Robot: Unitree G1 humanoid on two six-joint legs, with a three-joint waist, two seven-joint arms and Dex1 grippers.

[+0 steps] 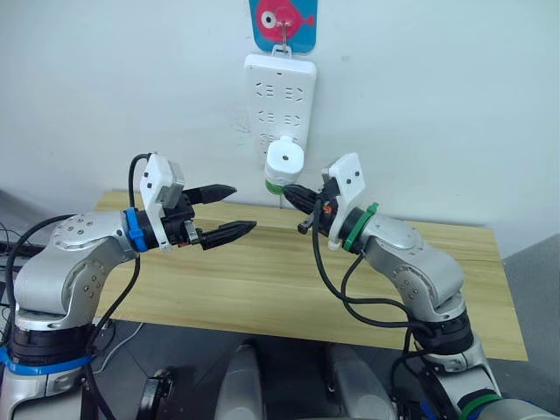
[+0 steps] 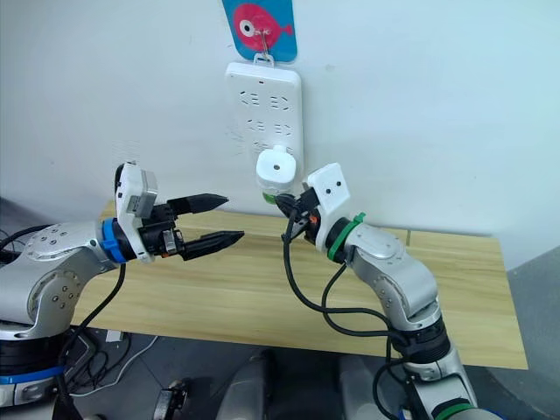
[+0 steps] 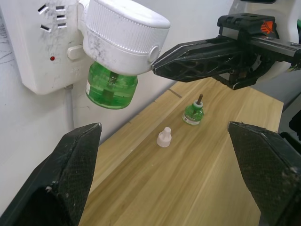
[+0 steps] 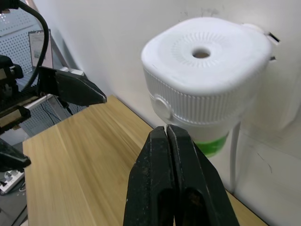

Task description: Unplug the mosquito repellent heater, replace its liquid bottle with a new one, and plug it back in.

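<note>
The white mosquito repellent heater sits against the lower end of the wall power strip. A green bottle is fitted under the heater; I cannot tell whether it is the new one. A capless green liquid bottle with a brown wick stands on the table, with a loose white cap beside it. My right gripper is shut and holds nothing, its tip at the heater's lower side. My left gripper is open, in the air to the heater's left.
The wooden table runs along the white wall below the strip. A blue hook card with a pink fish holds the strip up. The strip's cord drops behind the table.
</note>
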